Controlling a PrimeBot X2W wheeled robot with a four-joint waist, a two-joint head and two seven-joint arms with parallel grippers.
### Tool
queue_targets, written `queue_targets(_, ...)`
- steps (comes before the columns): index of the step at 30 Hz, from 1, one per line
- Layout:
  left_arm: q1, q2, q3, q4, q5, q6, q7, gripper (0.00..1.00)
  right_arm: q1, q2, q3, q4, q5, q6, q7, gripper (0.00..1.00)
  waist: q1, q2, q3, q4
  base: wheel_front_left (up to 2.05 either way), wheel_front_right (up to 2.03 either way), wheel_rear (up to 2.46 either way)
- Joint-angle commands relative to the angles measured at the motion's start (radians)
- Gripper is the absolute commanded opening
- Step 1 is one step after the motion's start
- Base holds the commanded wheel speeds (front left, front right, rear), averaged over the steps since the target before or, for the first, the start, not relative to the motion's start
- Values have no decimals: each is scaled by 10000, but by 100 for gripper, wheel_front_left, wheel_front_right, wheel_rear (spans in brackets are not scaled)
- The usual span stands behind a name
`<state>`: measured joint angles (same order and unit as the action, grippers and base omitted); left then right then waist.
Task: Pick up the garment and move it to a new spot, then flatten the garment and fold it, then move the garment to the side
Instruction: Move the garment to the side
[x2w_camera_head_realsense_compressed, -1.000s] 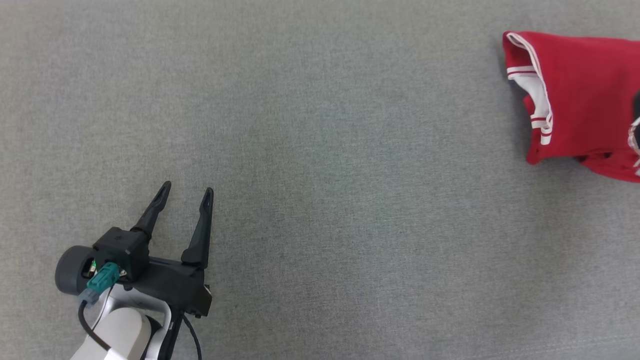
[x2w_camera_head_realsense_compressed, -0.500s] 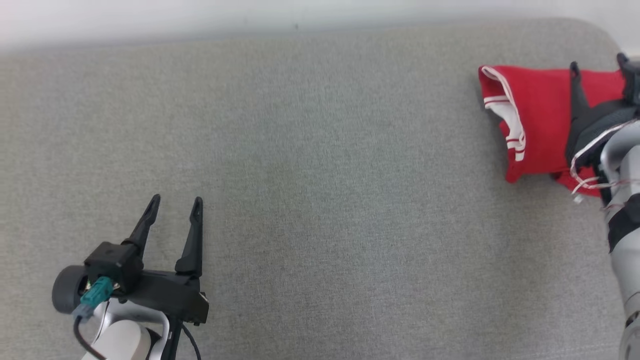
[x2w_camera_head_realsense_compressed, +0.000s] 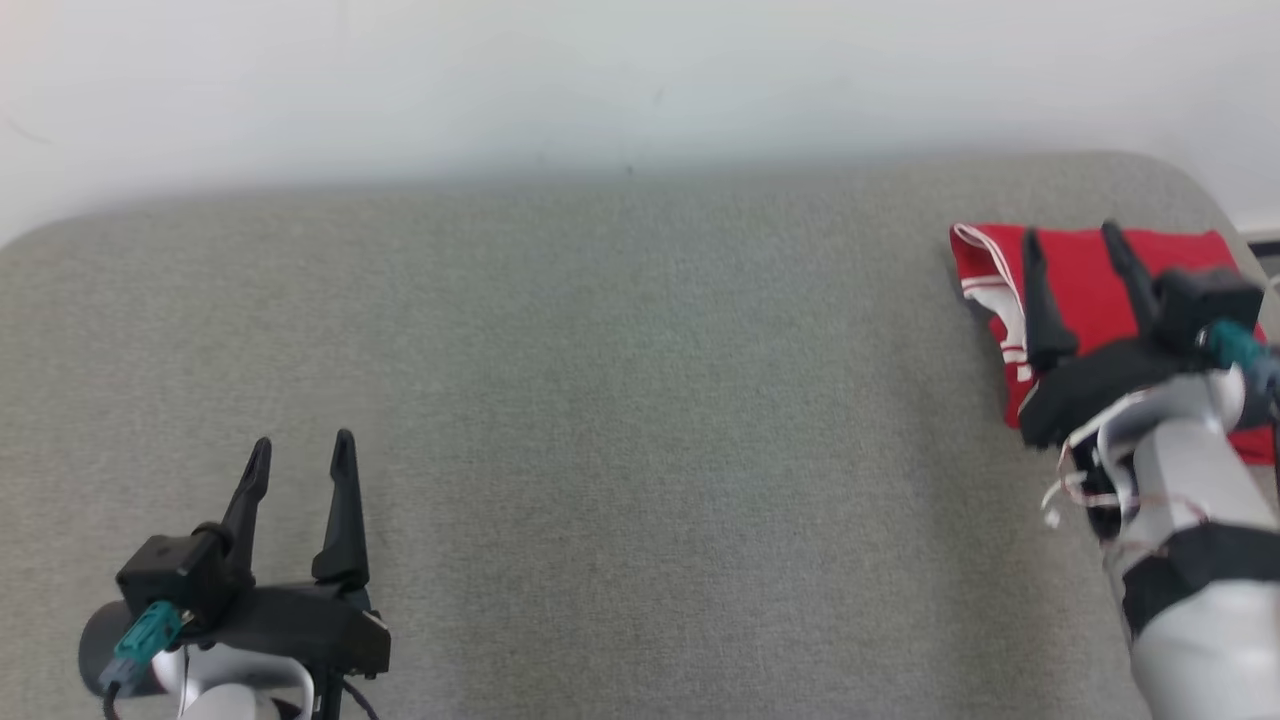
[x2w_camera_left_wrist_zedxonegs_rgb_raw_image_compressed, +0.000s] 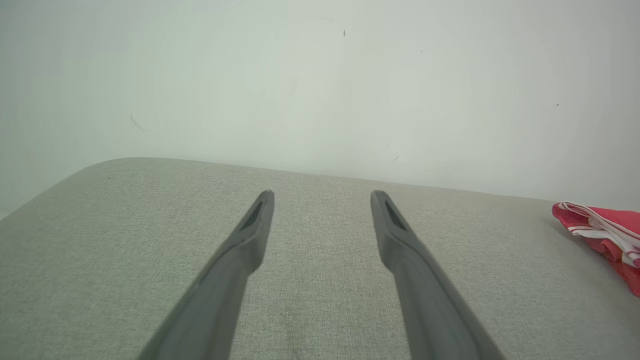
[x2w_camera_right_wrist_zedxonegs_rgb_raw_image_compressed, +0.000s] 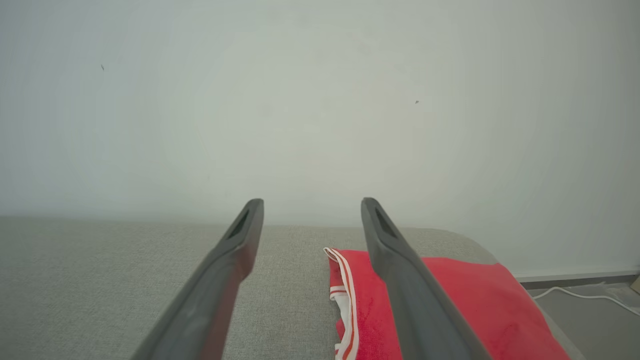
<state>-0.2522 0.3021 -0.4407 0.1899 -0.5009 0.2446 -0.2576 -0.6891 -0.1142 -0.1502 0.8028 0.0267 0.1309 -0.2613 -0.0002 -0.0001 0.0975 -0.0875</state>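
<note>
The garment (x2w_camera_head_realsense_compressed: 1085, 285) is red with white striped trim and lies folded at the far right end of the grey padded surface (x2w_camera_head_realsense_compressed: 640, 430). It also appears as the garment (x2w_camera_right_wrist_zedxonegs_rgb_raw_image_compressed: 460, 305) and, at the right edge, the garment (x2w_camera_left_wrist_zedxonegs_rgb_raw_image_compressed: 607, 237). My right gripper (x2w_camera_head_realsense_compressed: 1070, 240) hangs over it, open, nothing between its fingers, and its arm hides the cloth's near right part. My left gripper (x2w_camera_head_realsense_compressed: 300, 450) stands open over bare grey fabric at the lower left, far from the cloth. Both grippers appear open in their wrist views: left gripper (x2w_camera_left_wrist_zedxonegs_rgb_raw_image_compressed: 322, 197), right gripper (x2w_camera_right_wrist_zedxonegs_rgb_raw_image_compressed: 311, 206).
A pale wall (x2w_camera_head_realsense_compressed: 600, 80) runs behind the surface's far edge. The surface's right end is rounded, and just past it a floor strip carries a white cable (x2w_camera_right_wrist_zedxonegs_rgb_raw_image_compressed: 575, 292). Bare grey fabric stretches between the two grippers.
The head camera has tilted up, bringing the wall and far edge into view. My right arm has come in from the right over the garment. The left gripper stays open.
</note>
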Motion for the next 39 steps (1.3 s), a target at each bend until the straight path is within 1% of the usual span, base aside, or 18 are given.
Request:
queue_targets(1, 200, 25, 112, 3, -43, 5, -77, 100, 471, -55, 171, -330, 287, -6, -37, 100, 2, 1, -425, 285, 0, 0, 0)
queue_targets(3, 344, 11, 168, 64, -107, 15, -63, 100, 976, -40, 289, -803, 749, -6, -38, 100, 2, 1, -588, 378, 0, 0, 0)
queue_targets(5, 477, 43, 187, 173, -208, -1, -14, 100, 1490, -23, 62, -1199, 1010, -8, 65, 100, 2, 1, -753, 466, 0, 0, 0)
queue_targets(7, 561, 80, 177, 294, -304, -22, 157, 100, 1974, 209, -178, -1584, 1282, -6, 326, 100, 2, 1, -915, 542, 0, 0, 0)
queue_targets(12, 694, 104, 243, 429, -564, 84, 490, 100, 3046, 507, -581, -2802, 1180, -6, 909, 100, 2, 1, -1144, 715, 0, 0, 0)
queue_targets(14, 715, 50, 345, 330, -646, 63, 357, 100, 3493, 584, -664, -3328, 1364, -6, 1080, 100, 2, 1, -1225, 789, 0, 0, 0)
queue_targets(15, 827, -10, 416, 224, -605, 21, 217, 100, 3901, 610, -624, -3832, 1577, -6, 1218, 100, 2, 1, -1284, 839, 0, 0, 0)
queue_targets(17, 938, -27, 494, 154, -574, -82, 75, 100, 4323, 629, -339, -4228, 1955, -6, 1259, 100, 2, 1, -1327, 866, 0, 0, 0)
queue_targets(21, 1212, -190, 715, -33, -400, -373, -69, 100, 5005, 607, 152, -4879, 2559, -6, 1134, 100, 2, 1, -1347, 849, 0, 0, 0)
queue_targets(24, 1399, -335, 1002, -306, -143, -696, -80, 100, 5395, 618, 468, -5210, 2676, -6, 927, 100, 2, 1, -1322, 823, 0, 0, 0)
queue_targets(25, 1399, -335, 1002, -306, -143, -696, -80, 100, 5395, 618, 468, -5210, 2676, -6, 927, 100, 2, 1, -1322, 823, 0, 0, 0)
queue_targets(30, 1853, -740, 1583, -747, 543, -1288, -88, 100, 5857, 615, 708, -5466, 2586, -6, 608, 100, 2, 1, -1242, 757, 0, 0, 0)
queue_targets(39, 2475, -1335, 2504, -577, 1563, -2141, -90, 100, 6358, 616, 918, -5324, 2031, -6, 269, 100, 2, 1, -1103, 601, 0, 0, 0)
